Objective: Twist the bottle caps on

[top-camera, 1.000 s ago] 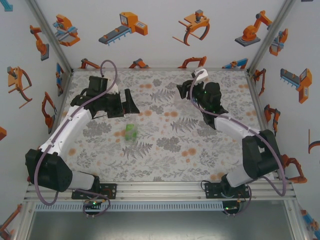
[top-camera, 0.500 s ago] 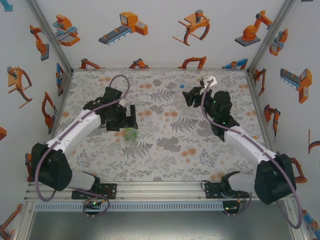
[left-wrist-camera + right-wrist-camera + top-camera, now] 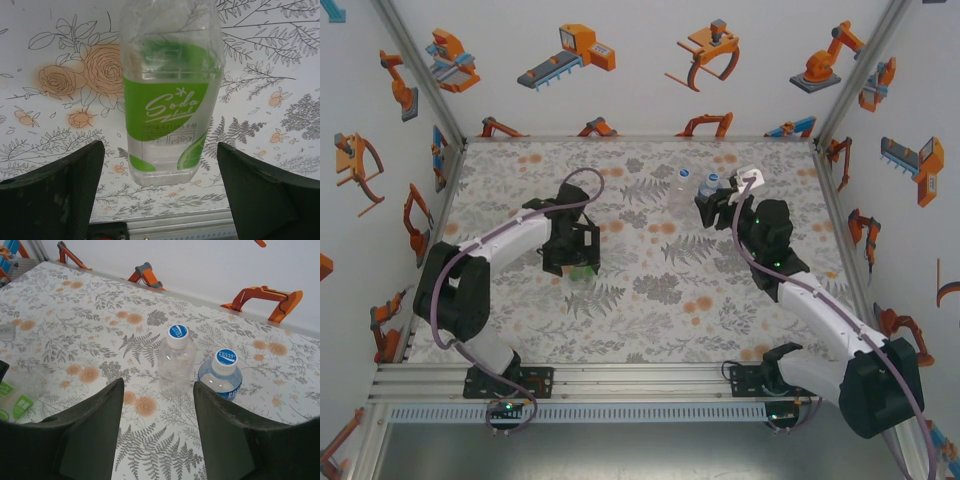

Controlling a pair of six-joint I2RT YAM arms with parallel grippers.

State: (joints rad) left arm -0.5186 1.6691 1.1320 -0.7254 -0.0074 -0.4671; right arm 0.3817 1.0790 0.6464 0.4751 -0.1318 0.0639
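A green-labelled soda bottle (image 3: 170, 95) lies on its side on the floral cloth, base toward my left wrist camera, its neck cut off by the frame. My left gripper (image 3: 160, 175) is open, one finger on each side of the base, not touching it. From above, that gripper (image 3: 583, 258) hovers over the green bottle (image 3: 582, 271). Two bottles stand upright at the back: a plain clear one (image 3: 176, 365) and a blue-labelled one (image 3: 220, 382), each topped by a white cap with a blue disc (image 3: 178, 334) (image 3: 226, 358). My right gripper (image 3: 157, 405) is open just short of them, also seen from above (image 3: 711, 208).
The floral tablecloth (image 3: 650, 300) covers the work area, walled by printed panels with an aluminium rail along the near edge (image 3: 640, 385). The two upright bottles (image 3: 682, 186) (image 3: 709, 186) stand close together near the back wall. Open cloth lies between the two arms.
My left gripper has come down and turned, ending over the green bottle. My right arm has shifted right, uncovering the two upright bottles in front of its fingers.
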